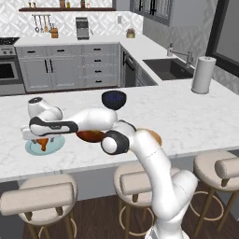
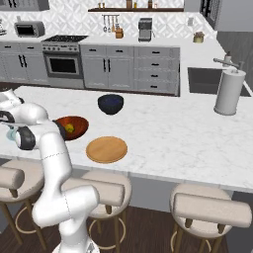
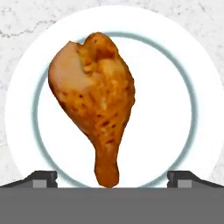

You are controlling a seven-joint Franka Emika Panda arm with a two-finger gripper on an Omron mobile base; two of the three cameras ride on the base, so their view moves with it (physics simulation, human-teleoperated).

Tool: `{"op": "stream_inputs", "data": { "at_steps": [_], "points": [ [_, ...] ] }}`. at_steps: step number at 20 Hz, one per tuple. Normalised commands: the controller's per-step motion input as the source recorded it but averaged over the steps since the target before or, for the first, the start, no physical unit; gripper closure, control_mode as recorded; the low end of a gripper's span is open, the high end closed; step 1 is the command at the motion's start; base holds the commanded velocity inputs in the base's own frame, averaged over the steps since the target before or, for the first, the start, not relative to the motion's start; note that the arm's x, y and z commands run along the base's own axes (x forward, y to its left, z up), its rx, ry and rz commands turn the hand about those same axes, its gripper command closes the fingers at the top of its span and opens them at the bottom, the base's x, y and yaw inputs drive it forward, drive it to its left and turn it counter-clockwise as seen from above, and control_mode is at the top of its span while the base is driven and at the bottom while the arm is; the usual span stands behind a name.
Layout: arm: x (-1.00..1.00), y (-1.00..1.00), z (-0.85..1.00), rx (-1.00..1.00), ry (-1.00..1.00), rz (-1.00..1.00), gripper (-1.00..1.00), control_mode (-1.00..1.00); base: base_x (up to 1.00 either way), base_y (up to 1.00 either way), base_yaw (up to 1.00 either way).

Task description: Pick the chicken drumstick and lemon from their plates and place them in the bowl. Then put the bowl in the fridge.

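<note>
So at this point my gripper (image 3: 112, 177) was spread wide with nothing in it, hanging right over the chicken drumstick (image 3: 94, 100), which lay on the pale blue plate (image 3: 19, 113) close to the counter's stool-side edge, toward its left end. The lemon (image 2: 70, 128) was already sitting in the brown bowl (image 2: 79, 123) just beside that plate, and the tan plate (image 2: 106, 149) on the bowl's other side was bare, so I figured the drumstick was the half left to do before any fridge business. From the hand view the bone end pointed down between my fingertips (image 3: 41, 177) and the fat meaty end pointed away, so my take was: come straight down and close across the thicker part just above the bone, not on the skinny bit, since that looked like it'd swivel or slip out. I'd also go low enough to get the pads well past the widest curve, but stop short of scraping the plate. Then lift clear before swinging over, because the bowl's rim was right next door and the dark navy bowl (image 1: 114, 99) sat further back on the counter, well out of the way
</note>
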Motion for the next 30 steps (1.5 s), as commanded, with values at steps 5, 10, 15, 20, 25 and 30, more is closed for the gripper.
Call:
{"op": "stream_inputs", "data": {
  "at_steps": [5,10,15,20,25,30],
  "points": [
    [0.08,0.0,-0.42,-0.03,0.0,0.0,-1.0,-1.0,0.0,0.0,0.0],
    [0.02,0.0,-0.37,-0.01,0.0,0.0,-1.0,-1.0,0.0,0.0,0.0],
    [0.01,-0.17,-0.2,0.0,0.0,0.0,1.0,-1.0,0.0,0.0,0.0],
    [-0.19,-0.45,-0.09,0.02,-0.03,0.0,1.0,-1.0,0.0,0.0,0.0],
    [-0.15,-0.6,0.0,0.06,-0.1,0.03,1.0,-1.0,0.0,0.0,0.0],
    [-0.18,-0.59,0.26,0.05,-0.16,0.07,1.0,-1.0,0.0,0.0,0.0]
  ]
}}
